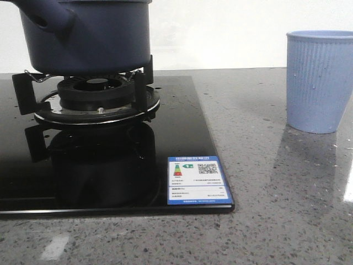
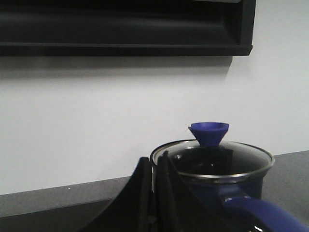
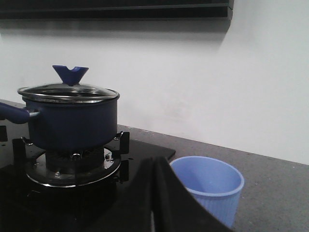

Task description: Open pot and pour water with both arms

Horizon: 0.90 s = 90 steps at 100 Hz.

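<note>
The dark navy-blue pot [image 1: 88,38] stands on the gas burner [image 1: 96,102] of the black glass hob at the left. Its glass lid [image 3: 67,92] with a blue cone knob [image 3: 70,75] is on it, also in the left wrist view [image 2: 212,159]. Its tubular side handle [image 2: 263,215] points toward the left wrist camera. My left gripper [image 2: 153,166] is shut and empty, near the pot's rim. My right gripper [image 3: 153,166] is shut and empty, between the hob and the light blue ribbed cup [image 3: 208,188]. Tiny drops of water dot the cup [image 1: 320,80]. Neither gripper shows in the front view.
The black glass hob [image 1: 182,138] with a blue energy label [image 1: 197,179] lies on a grey speckled counter [image 1: 276,199]. A white wall stands behind, with a dark hood or shelf [image 2: 125,29] above.
</note>
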Motion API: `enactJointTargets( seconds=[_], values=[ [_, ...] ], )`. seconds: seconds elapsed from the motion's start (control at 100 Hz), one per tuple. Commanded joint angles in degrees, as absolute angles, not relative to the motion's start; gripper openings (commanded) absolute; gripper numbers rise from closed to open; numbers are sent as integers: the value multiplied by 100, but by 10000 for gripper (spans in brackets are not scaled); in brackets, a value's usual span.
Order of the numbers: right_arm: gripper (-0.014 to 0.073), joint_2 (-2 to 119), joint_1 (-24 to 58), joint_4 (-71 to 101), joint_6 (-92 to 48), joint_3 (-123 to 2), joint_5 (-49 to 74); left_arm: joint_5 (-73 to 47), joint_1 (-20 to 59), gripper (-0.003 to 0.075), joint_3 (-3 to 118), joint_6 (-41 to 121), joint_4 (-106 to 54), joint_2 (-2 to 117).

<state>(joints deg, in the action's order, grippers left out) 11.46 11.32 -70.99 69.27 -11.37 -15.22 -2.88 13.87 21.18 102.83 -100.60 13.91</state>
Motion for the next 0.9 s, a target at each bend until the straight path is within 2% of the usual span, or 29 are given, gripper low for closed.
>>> enactJointTargets(
  seconds=[0.0,0.22,0.42,0.89],
  values=[
    [-69,1133,1089,-7051,6955,-1259,-1790,-343,1366,-20,1922,10214,-10140,1013],
    [-69,1133,1089,-7051,6955,-1259,-1875,-483,1366,-20,1445,10214,-10140,496],
    [-69,1133,1089,-7051,6955,-1259,-1875,-899,1366,-20,1445,10214,-10148,494],
    [-69,1133,1089,-7051,6955,-1259,-1875,-912,1366,-20,1445,10214,-10148,494]
  ],
)
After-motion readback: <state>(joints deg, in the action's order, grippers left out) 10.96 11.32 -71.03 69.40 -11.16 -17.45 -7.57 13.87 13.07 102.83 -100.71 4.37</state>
